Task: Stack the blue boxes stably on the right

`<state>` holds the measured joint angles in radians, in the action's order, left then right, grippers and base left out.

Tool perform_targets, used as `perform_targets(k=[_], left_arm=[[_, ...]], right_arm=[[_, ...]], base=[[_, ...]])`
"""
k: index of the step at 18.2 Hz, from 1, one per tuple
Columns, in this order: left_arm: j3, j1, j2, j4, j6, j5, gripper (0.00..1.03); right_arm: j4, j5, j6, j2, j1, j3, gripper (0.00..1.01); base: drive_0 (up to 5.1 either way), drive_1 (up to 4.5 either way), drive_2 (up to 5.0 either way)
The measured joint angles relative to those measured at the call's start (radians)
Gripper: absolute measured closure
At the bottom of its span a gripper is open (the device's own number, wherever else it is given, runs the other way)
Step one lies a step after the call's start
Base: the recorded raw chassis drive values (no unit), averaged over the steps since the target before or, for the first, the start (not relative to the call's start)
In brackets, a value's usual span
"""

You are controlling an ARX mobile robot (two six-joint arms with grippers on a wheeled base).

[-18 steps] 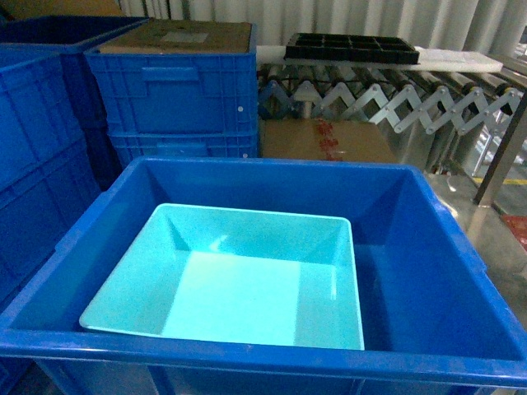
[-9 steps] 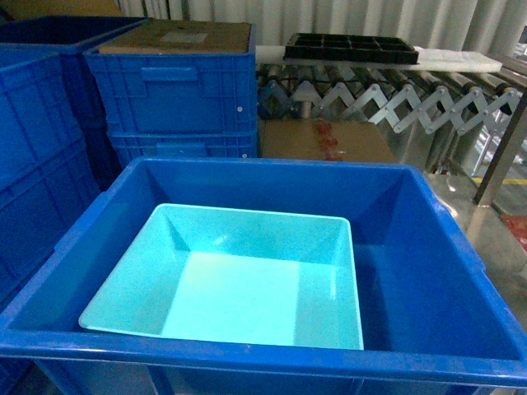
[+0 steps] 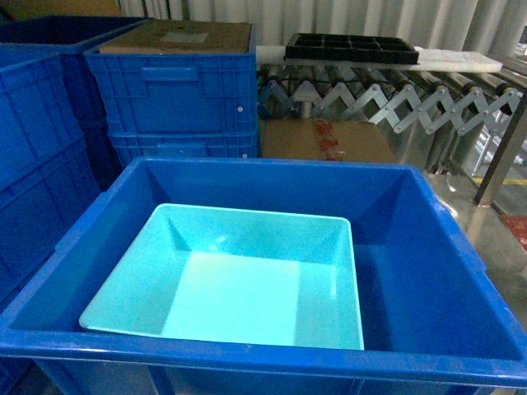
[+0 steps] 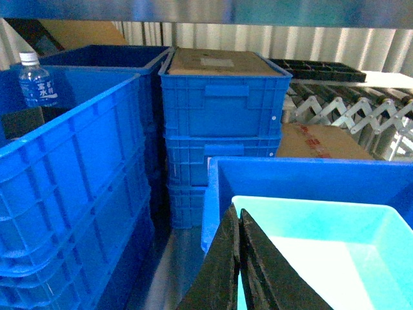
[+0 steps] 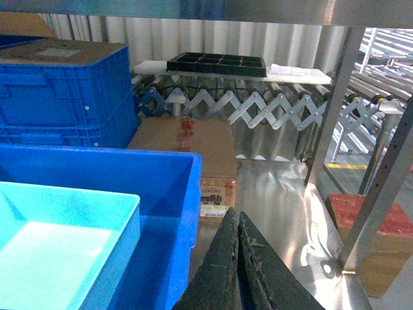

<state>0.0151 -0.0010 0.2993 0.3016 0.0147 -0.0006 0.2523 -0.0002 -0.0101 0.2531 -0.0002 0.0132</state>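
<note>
Inside the large blue bin (image 3: 428,271), we see the turquoise tub (image 3: 239,280) toward its left wall, open floor on its right. Our left gripper (image 4: 239,258) and right gripper (image 5: 237,258) are pressed together, empty.

- The turquoise tub (image 3: 239,280) is smooth plastic, glossy enough to catch soft highlights on its inner walls.
- The large blue bin (image 3: 428,271) around it is thicker plastic with a duller sheen (faint scuffs show along the near rim).
- The ribbed crates (image 3: 177,99) are hard moulded plastic, semi-matt.
- The cardboard box (image 3: 329,141) is plain brown paperboard, matt, with red print.
- The roller conveyor (image 3: 395,103) is bare metal, shiny grey.
- The black tray (image 3: 352,48) looks like matt plastic.
- The floor (image 5: 277,194) is smooth grey concrete, somewhat glossy.
- Left gripper (image 4: 239,258) and right gripper (image 5: 237,258) have rough, matt black pads (the right one carries lint).
</note>
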Motion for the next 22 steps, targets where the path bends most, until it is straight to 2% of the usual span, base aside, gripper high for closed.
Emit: perform_targets(k=[5, 7, 8, 9, 17, 18, 19, 21, 22], left_arm=[[0.0, 0.0, -0.091, -0.093, 0.0, 0.0, 1.01], [0.0, 0.0, -0.129, -0.129, 0.0, -0.002, 1.01], [0.001, 0.0, -0.153, -0.17, 0.0, -0.002, 1.01], [0.001, 0.0, -0.246, -0.304, 0.0, 0.004, 1.01], [0.001, 0.0, -0.289, -0.306, -0.003, 0.0, 1.01], [0.001, 0.0, -0.289, -0.306, -0.003, 0.0, 0.94], [0.001, 0.0, -0.289, -0.306, -0.003, 0.0, 0.83], [0.001, 0.0, -0.289, -0.306, -0.003, 0.0, 0.54], [0.001, 0.0, -0.289, -0.306, -0.003, 0.0, 0.48]], right_arm=[[-0.077, 0.0, 0.0, -0.079, 0.0, 0.0, 0.99], [-0.252, 0.0, 0.002, -0.247, 0.0, 0.001, 0.99], [-0.237, -0.002, 0.002, -0.249, 0.0, 0.003, 0.99], [-0.264, 0.0, 0.002, -0.248, 0.0, 0.0, 0.99], [-0.256, 0.0, 0.002, -0.248, 0.0, 0.0, 0.99], [-0.256, 0.0, 0.002, -0.248, 0.0, 0.0, 0.84], [-0.256, 0.0, 0.002, -0.248, 0.0, 0.0, 0.73], [-0.256, 0.0, 0.002, -0.248, 0.0, 0.0, 0.45], [-0.256, 0.0, 0.002, -0.248, 0.0, 0.0, 0.38]], base=[[0.0, 0.0, 0.0], [0.0, 0.0, 0.0], [0.0, 0.0, 0.0], [0.0, 0.0, 0.0], [0.0, 0.0, 0.0], [0.0, 0.0, 0.0], [0.0, 0.0, 0.0], [0.0, 0.0, 0.0], [0.0, 0.0, 0.0]])
